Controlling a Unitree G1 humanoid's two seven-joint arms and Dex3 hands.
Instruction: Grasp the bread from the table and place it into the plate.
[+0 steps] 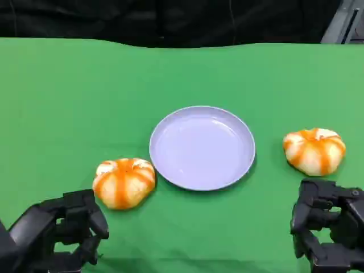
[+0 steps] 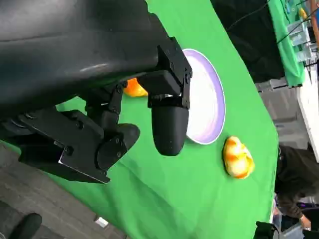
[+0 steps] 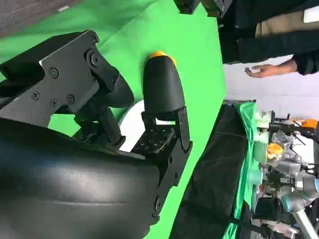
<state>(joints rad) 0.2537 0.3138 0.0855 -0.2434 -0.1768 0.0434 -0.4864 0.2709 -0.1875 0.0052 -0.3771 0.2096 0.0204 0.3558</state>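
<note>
Fingers nearly closed, empty, on my left hand (image 1: pixel 60 230) and right hand (image 1: pixel 327 227); a clumsy reach could nudge either bread roll (image 1: pixel 124 182) off-line, missing the plate (image 1: pixel 202 148).

A green cloth, matt and smooth, covers the counter (image 1: pixel 68 102). The round plate (image 1: pixel 202 148) looks like pale lilac plastic with a soft sheen along its rim. Two bread rolls, the left bread (image 1: pixel 124 182) and the right bread (image 1: pixel 314 149), have a glossy, glazed-looking crust striped orange and cream. The left hand (image 1: pixel 68 230) and right hand (image 1: pixel 327 227) are black, mostly matt hard plastic or metal, with smooth rounded fingertips (image 2: pixel 169 132) that catch a faint shine and visible screw heads.
</note>
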